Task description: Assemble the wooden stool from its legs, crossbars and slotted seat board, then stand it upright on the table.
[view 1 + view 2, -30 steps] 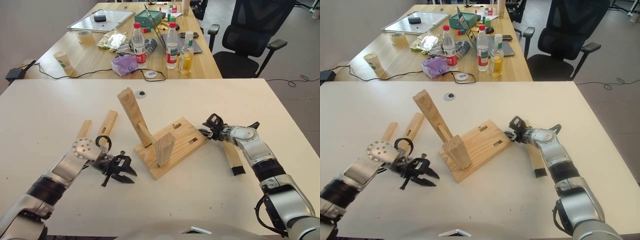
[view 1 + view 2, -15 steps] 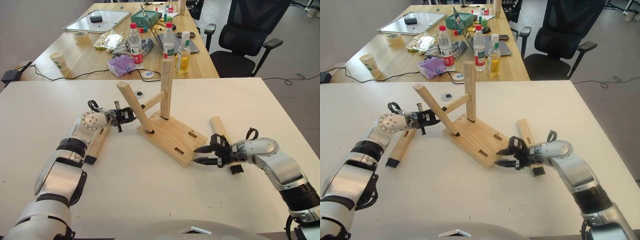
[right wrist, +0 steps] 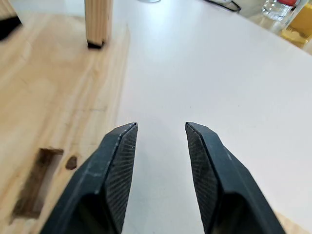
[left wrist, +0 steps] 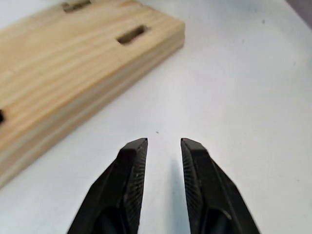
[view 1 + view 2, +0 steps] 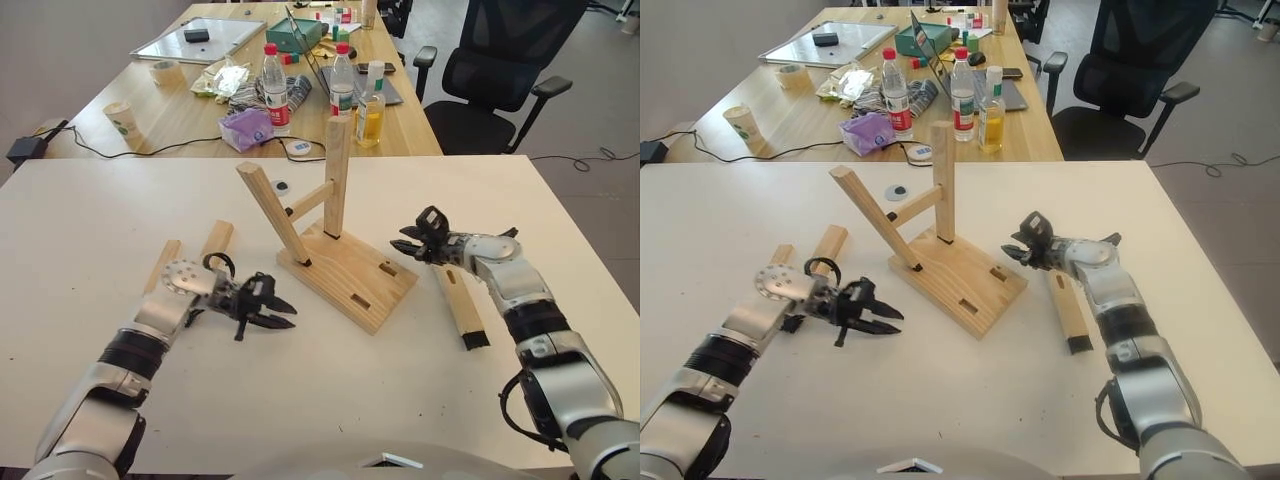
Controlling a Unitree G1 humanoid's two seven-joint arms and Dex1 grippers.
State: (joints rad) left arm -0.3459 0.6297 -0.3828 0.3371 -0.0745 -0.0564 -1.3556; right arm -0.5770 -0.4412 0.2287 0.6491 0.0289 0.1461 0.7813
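seat board (image 5: pixel 348 272) flat, two legs (image 5: pixel 338 175) inserted, others loose

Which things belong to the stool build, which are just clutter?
Job: slotted wooden seat board; two fitted wooden legs; crossbar between them; loose leg at right; two loose wooden pieces at left.
Clutter: plastic bottles; purple bag; paper cup; black office chair.

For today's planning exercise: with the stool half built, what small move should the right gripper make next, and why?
Probably shift the open, empty right gripper to the seat board and help turn it: the seat board has two slots unfilled.
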